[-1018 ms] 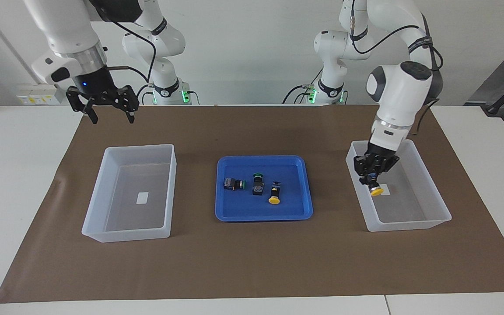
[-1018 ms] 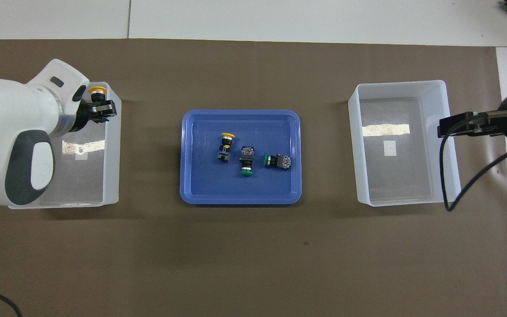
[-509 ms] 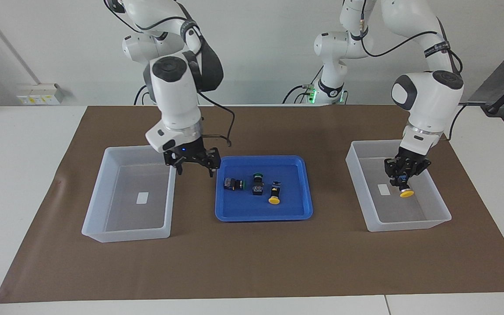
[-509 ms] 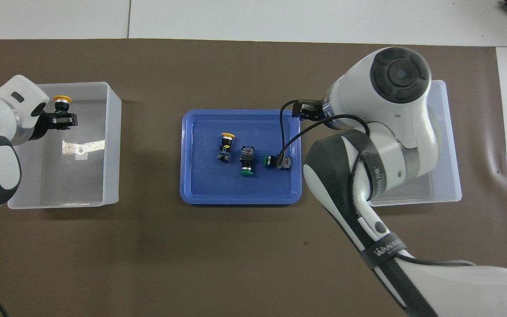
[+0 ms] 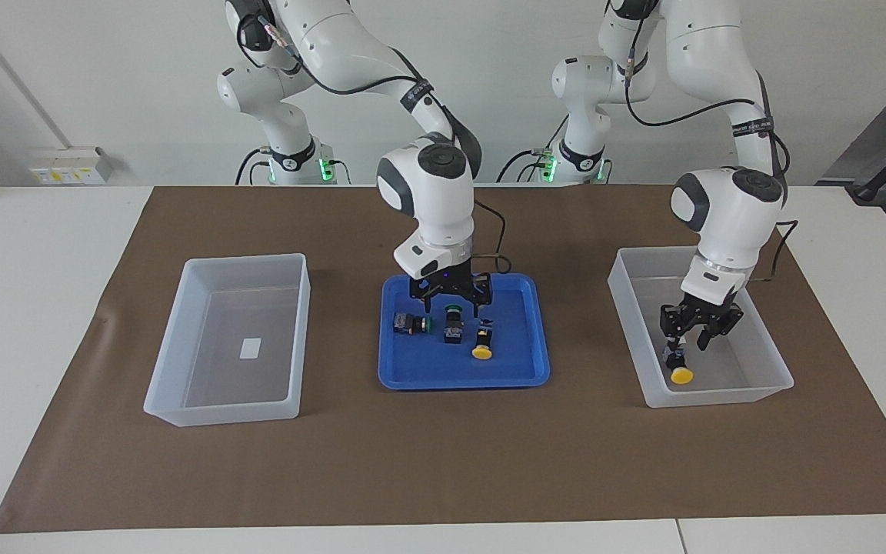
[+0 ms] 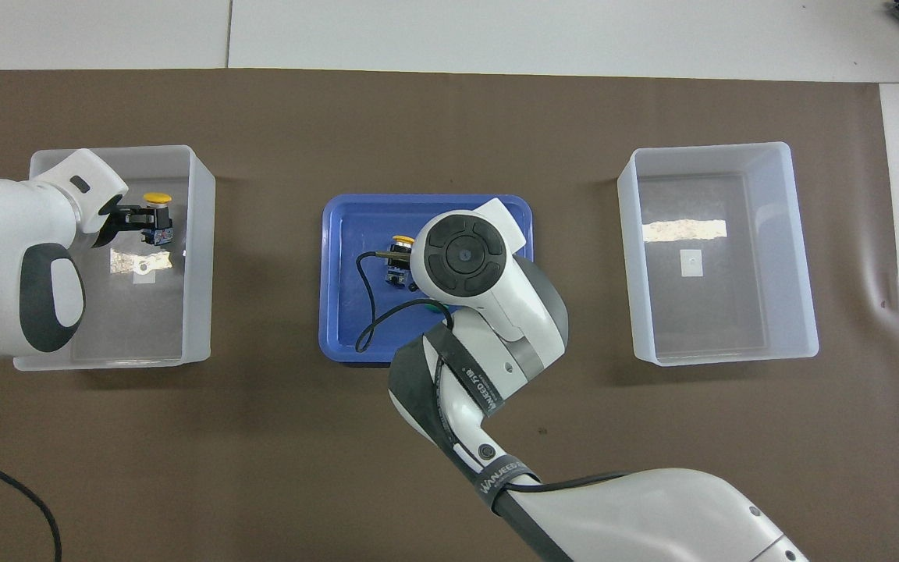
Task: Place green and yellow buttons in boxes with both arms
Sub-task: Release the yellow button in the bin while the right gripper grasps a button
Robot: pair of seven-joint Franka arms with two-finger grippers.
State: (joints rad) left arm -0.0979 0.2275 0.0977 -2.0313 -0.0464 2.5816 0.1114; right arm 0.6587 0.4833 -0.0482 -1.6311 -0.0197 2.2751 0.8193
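One yellow button is dropped in a box under the spread left gripper — three remain in the blue tray, the wide right gripper poised above.

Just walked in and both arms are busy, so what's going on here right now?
The robots are sorting pushbuttons from the blue tray into two bins. The left gripper, open, is in the bin at its end of the table, just above a yellow button lying there. The right gripper hangs open over the tray's three remaining buttons, above a green one. The other bin holds no buttons.
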